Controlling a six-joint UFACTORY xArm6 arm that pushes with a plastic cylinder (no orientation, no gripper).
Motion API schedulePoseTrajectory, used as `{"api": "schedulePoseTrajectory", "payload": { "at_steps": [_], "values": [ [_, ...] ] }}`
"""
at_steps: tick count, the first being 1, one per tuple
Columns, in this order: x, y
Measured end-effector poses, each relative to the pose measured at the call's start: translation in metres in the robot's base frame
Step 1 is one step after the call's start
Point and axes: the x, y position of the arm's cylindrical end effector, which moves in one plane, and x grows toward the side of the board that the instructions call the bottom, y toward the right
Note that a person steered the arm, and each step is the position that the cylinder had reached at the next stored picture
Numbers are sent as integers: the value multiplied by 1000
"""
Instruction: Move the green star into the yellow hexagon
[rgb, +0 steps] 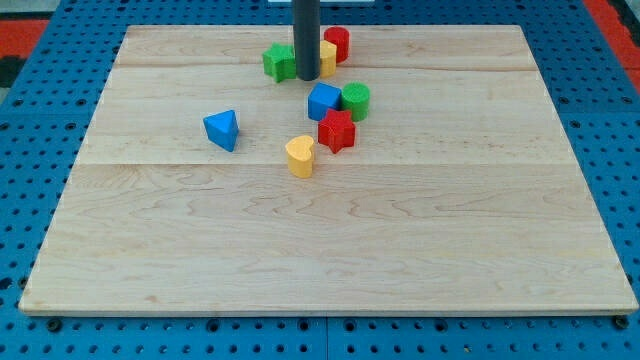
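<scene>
The green star (279, 62) lies near the view's top, just left of my rod. My tip (307, 77) stands between it and the yellow hexagon (327, 58), which is partly hidden behind the rod on its right. The tip touches or nearly touches both; I cannot tell which. A red cylinder (338, 43) sits right behind the yellow hexagon.
Below the tip are a blue cube (323, 101), a green cylinder (355, 100) and a red star (337, 131) clustered together. A yellow heart (299, 156) lies below them. A blue triangle (222, 129) sits to the left. The wooden board (320, 250) lies on blue pegboard.
</scene>
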Motion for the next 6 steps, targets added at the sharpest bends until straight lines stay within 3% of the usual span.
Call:
{"api": "schedulePoseTrajectory", "payload": {
  "at_steps": [2,3,4,5,6],
  "values": [
    [8,-75],
    [-22,-70],
    [-49,-27],
    [-58,-30],
    [-6,-52]
  ]
}}
